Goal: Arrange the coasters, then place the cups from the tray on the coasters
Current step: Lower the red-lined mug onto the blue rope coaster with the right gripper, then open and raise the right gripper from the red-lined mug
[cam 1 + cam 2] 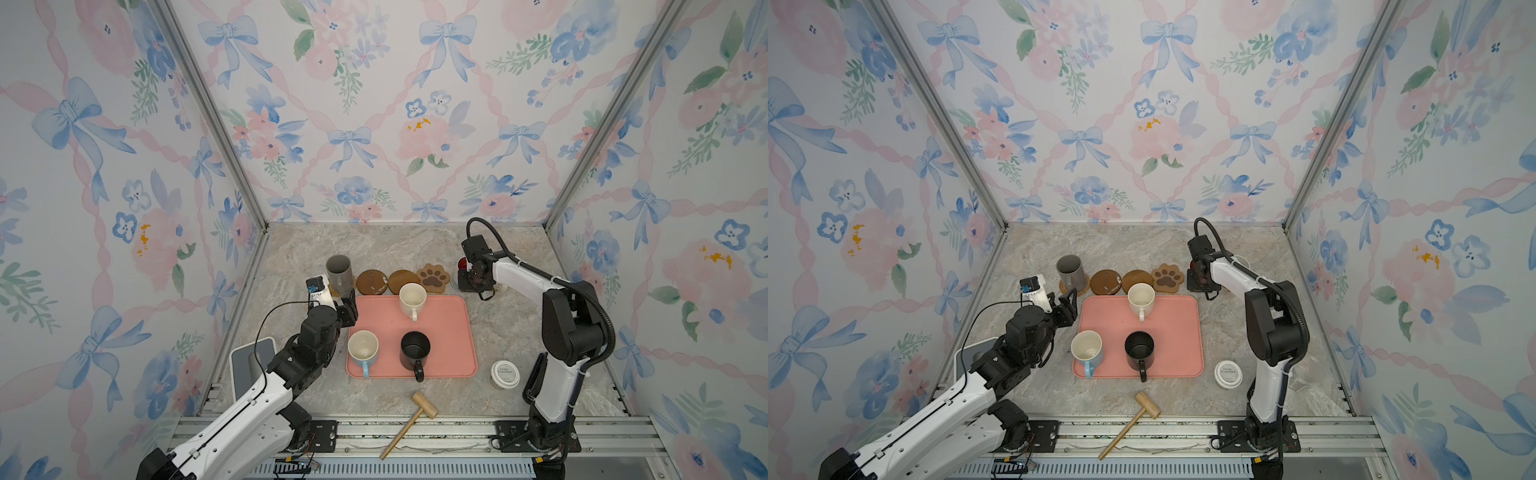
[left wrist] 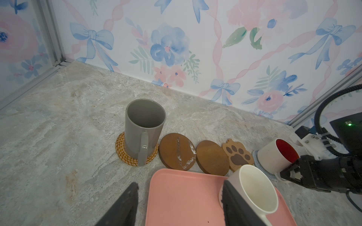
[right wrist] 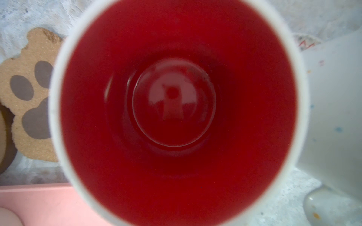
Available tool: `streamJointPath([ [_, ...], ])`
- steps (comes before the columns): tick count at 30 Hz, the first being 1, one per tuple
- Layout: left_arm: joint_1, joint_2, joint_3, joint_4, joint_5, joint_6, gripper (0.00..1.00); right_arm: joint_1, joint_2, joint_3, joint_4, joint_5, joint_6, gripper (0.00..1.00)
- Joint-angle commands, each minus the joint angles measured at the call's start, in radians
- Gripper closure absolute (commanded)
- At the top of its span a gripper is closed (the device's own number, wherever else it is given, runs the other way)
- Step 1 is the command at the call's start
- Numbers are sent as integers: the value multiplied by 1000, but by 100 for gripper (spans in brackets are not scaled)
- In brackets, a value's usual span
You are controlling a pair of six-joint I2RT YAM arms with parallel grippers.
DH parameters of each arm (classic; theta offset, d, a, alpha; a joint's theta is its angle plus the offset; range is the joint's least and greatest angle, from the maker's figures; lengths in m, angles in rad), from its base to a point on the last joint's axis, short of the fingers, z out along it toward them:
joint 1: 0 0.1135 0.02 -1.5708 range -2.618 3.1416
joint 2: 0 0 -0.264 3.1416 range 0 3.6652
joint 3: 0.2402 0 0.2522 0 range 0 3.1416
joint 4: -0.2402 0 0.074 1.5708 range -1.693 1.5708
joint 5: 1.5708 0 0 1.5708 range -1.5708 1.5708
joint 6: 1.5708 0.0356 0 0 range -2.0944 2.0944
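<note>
Clenches the fingers of the right gripper (image 2: 288, 173) on the handle of the white mug with red inside (image 2: 273, 157), set on the grey-blue woven coaster (image 2: 268, 173) near the back edge of the bench (image 1: 374, 249). Holds the fingers of the left gripper (image 2: 180, 185) spread and empty above the back-left corner of the pink tray (image 1: 449, 332), near the grey mug (image 2: 143, 125) on the tan rattan coaster (image 2: 121, 151).
</note>
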Motion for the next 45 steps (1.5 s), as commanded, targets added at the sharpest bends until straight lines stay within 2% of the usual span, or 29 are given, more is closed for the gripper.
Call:
streamJointPath([
  [1, -6, -13, -1, -14, -16, 19, 36, -7, -10, -7, 38, 18, 9, 100],
  [7, -6, -14, -2, -16, -18, 21, 36, -8, -6, -11, 29, 15, 14, 99],
  [14, -5, -22, -4, -22, -23, 22, 36, -8, -21, -35, 37, 1, 24, 65],
  [17, -5, -27, -5, -22, -22, 22, 36, -7, -29, -42, 38, -2, 27, 58],
  [25, -6, -33, -6, -25, -22, 24, 36, -7, -71, -62, 32, 0, 35, 52],
  [29, -6, -21, 0, -24, -18, 47, 36, 10, -124, -76, -10, 43, 51, 51],
  [34, -6, -22, 20, -56, 17, 73, 36, 95, -246, -116, -73, 192, 64, 45],
  [37, -6, -32, 29, -81, 19, 83, 36, 148, -341, -144, -74, 237, 96, 43],
  [41, -7, -41, 76, -189, 13, 91, 36, 252, -447, -142, -58, 342, 151, 38],
  [45, -7, -50, 116, -272, 63, 81, 37, 306, -497, -116, -5, 362, 166, 36],
])
